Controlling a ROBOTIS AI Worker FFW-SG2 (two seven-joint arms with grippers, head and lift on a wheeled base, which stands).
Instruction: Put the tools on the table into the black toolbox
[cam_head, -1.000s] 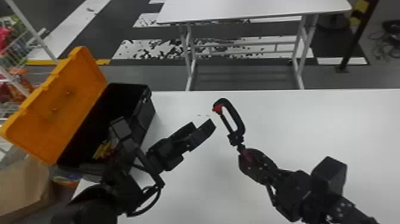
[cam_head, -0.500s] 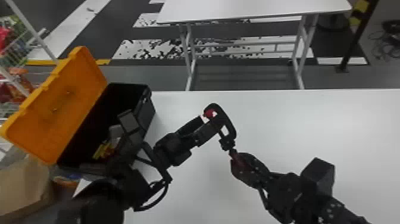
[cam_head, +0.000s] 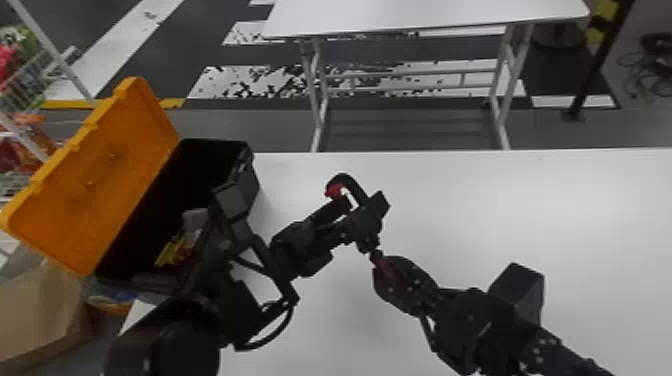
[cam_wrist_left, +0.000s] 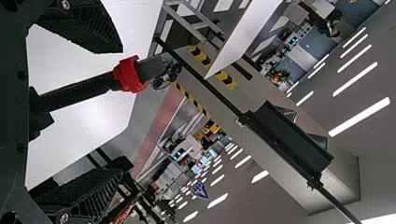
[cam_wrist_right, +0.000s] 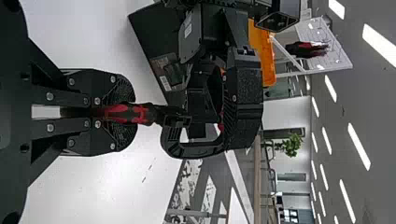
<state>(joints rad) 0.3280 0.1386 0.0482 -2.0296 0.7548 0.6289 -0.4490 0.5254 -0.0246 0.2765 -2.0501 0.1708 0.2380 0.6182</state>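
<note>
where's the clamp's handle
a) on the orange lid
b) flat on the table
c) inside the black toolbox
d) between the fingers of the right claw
d, the red and black handle sits between the closed fingers of the right claw.

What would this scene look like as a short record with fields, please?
Tool: black-and-red clamp, not yet in the toolbox
Right gripper: shut on the clamp's handle
Left gripper: open, fingers on either side of the clamp
Lid: orange, open
Toolbox contents: yellow items among them
</note>
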